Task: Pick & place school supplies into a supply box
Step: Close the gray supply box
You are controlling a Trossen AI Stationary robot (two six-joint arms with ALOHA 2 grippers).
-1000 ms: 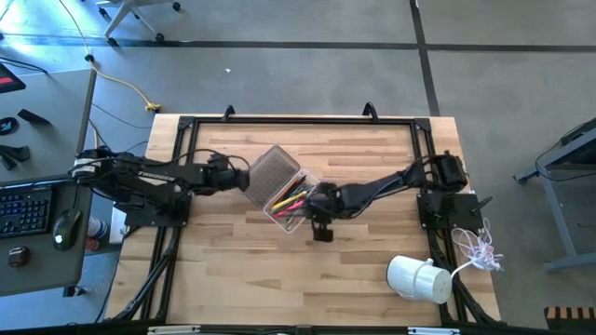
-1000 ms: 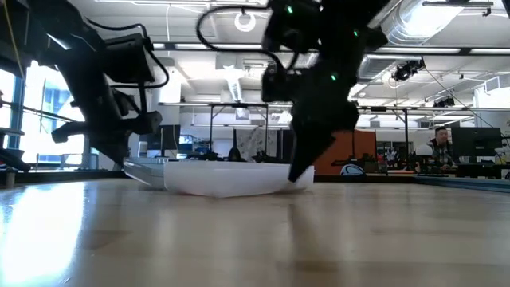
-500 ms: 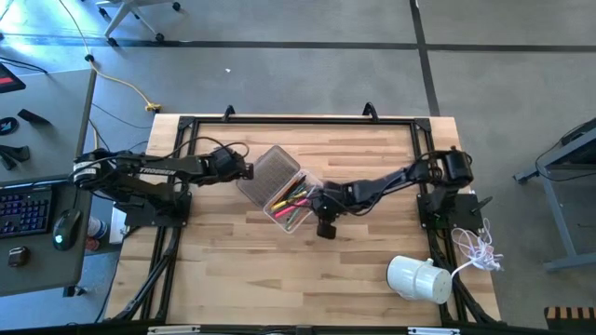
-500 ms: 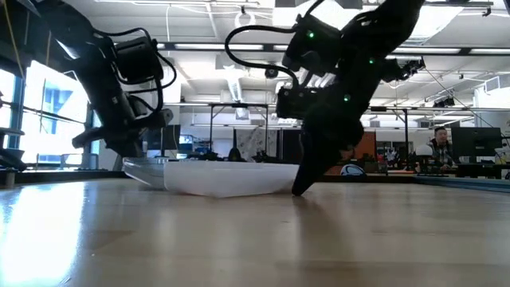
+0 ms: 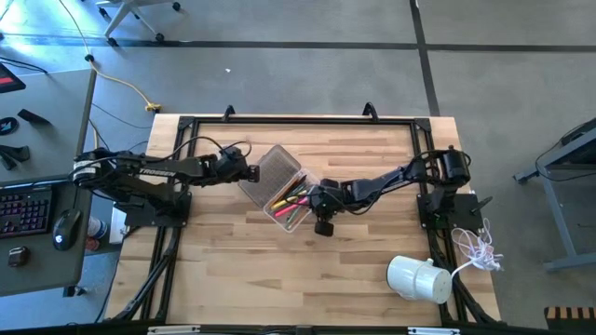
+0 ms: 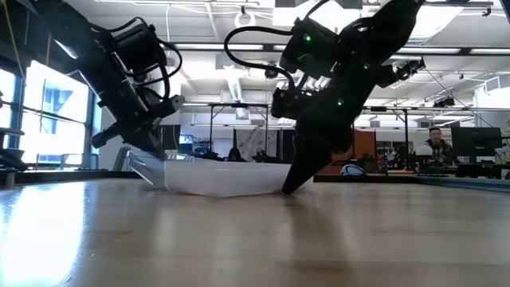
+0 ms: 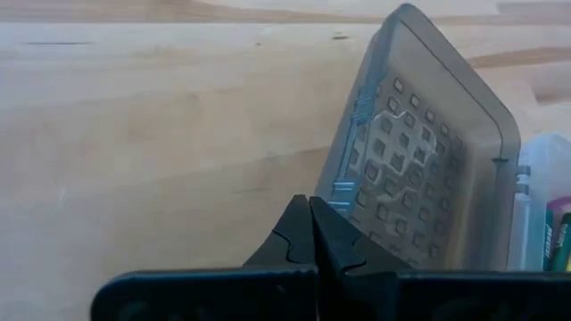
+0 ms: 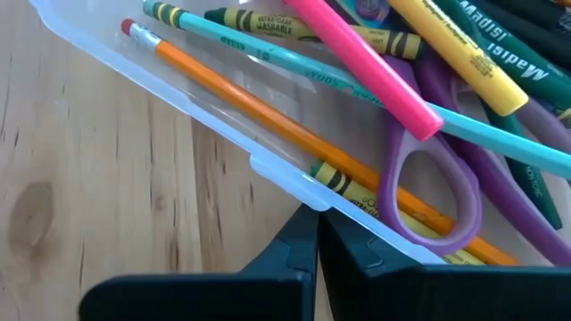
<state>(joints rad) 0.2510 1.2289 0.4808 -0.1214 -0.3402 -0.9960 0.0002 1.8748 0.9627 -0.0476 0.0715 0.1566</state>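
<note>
From above: supply box (image 5: 279, 191) lying open mid-worktop (image 5: 354, 270), school supplies (image 5: 291, 200) resting inside, left gripper (image 5: 253, 173) touching the lid, right gripper (image 5: 315, 197) beside the tray. Wrist views: both jaws pressing shut, gripping the box's thin edges; scissors (image 8: 437, 201) lying among pencils.

A white cylinder (image 5: 418, 278) lies on the wooden table (image 5: 354, 270), white cord (image 5: 479, 249) just beside it.
</note>
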